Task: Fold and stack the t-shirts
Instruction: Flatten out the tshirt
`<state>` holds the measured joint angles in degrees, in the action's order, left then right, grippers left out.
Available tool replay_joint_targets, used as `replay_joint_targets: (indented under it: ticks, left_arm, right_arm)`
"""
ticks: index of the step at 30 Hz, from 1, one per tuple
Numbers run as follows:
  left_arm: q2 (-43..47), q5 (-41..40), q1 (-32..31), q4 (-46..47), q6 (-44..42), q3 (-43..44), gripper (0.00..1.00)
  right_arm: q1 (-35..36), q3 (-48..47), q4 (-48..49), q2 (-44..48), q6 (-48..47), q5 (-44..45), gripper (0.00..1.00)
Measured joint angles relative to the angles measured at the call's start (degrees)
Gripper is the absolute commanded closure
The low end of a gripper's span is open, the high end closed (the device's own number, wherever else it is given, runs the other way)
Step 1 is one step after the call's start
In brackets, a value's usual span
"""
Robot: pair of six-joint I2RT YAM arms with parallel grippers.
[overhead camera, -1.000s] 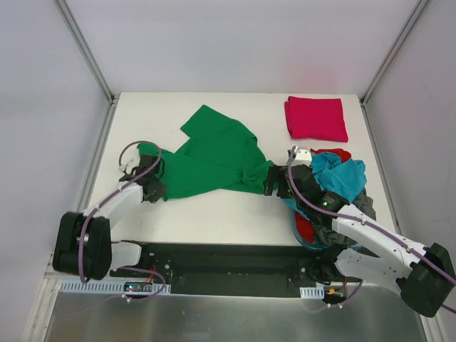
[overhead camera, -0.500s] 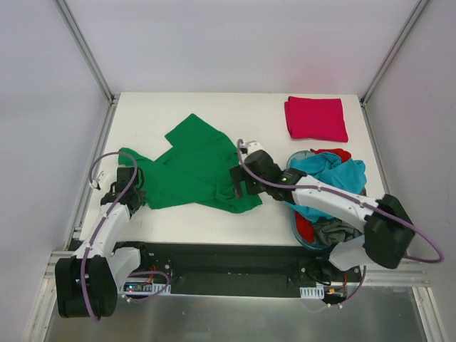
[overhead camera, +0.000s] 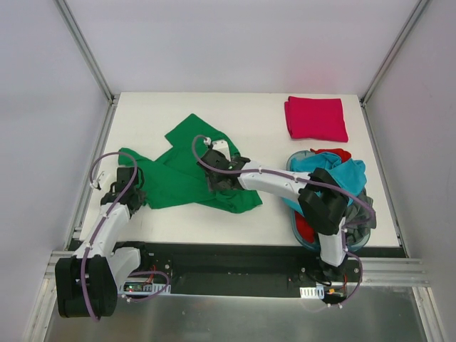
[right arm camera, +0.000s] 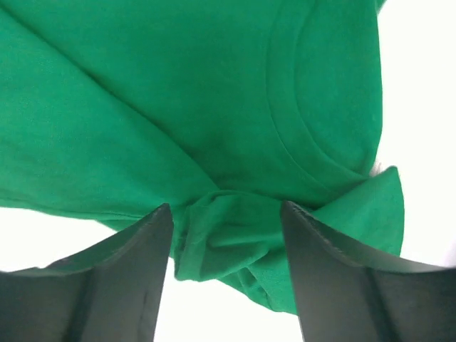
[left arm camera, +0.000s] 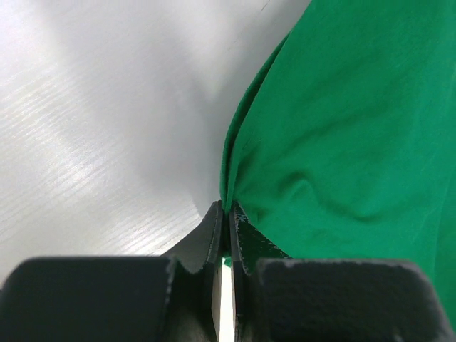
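Note:
The bright green t-shirt (overhead camera: 192,167) lies crumpled on the left-middle of the white table. My left gripper (overhead camera: 130,189) is shut on its left edge; the left wrist view shows the jaws (left arm camera: 228,214) pinching the green hem at table level. My right gripper (overhead camera: 219,182) is open, low over the shirt's middle. In the right wrist view a bunched fold of green cloth (right arm camera: 228,228) sits between the spread fingers (right arm camera: 135,271). A folded crimson-pink t-shirt (overhead camera: 315,118) lies at the back right. Teal (overhead camera: 335,174), red (overhead camera: 335,153) and dark grey (overhead camera: 360,206) shirts are heaped in the tub.
The round blue tub (overhead camera: 294,222) stands at the right front, partly hidden by the right arm, which reaches left over it. Metal frame posts (overhead camera: 89,57) rise at the table's back corners. Bare white table (overhead camera: 242,117) shows behind the green shirt.
My right gripper has swung left from the tub side to the green shirt's middle. The left gripper pulled the shirt left and toward the front, then held still.

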<state>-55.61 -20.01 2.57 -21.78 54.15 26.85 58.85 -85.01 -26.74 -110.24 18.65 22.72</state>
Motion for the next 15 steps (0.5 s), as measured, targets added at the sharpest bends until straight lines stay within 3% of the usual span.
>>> replay_joint_targets:
  ticks: [5, 6, 11, 15]
  left_arm:
    - [1.42, -0.02, 0.11, 0.00, -0.04, -0.13, 1.00]
    - [1.53, -0.02, 0.11, -0.02, -0.04, -0.15, 1.00]
    - [1.64, -0.02, 0.11, -0.02, -0.04, -0.44, 1.00]
    - [1.62, 0.02, 0.11, 0.02, -0.74, -0.44, 1.00]
  right_arm:
    - [0.68, 0.13, -4.07, -2.34, 3.93, 2.93, 0.95]
    - [0.74, 0.52, -4.07, -2.23, 4.50, 3.74, 0.99]
    - [1.25, 7.08, -2.34, 1.29, 6.45, 7.23, 0.99]
    - [2.38, 17.77, 0.02, 12.96, 7.50, 7.82, 0.99]
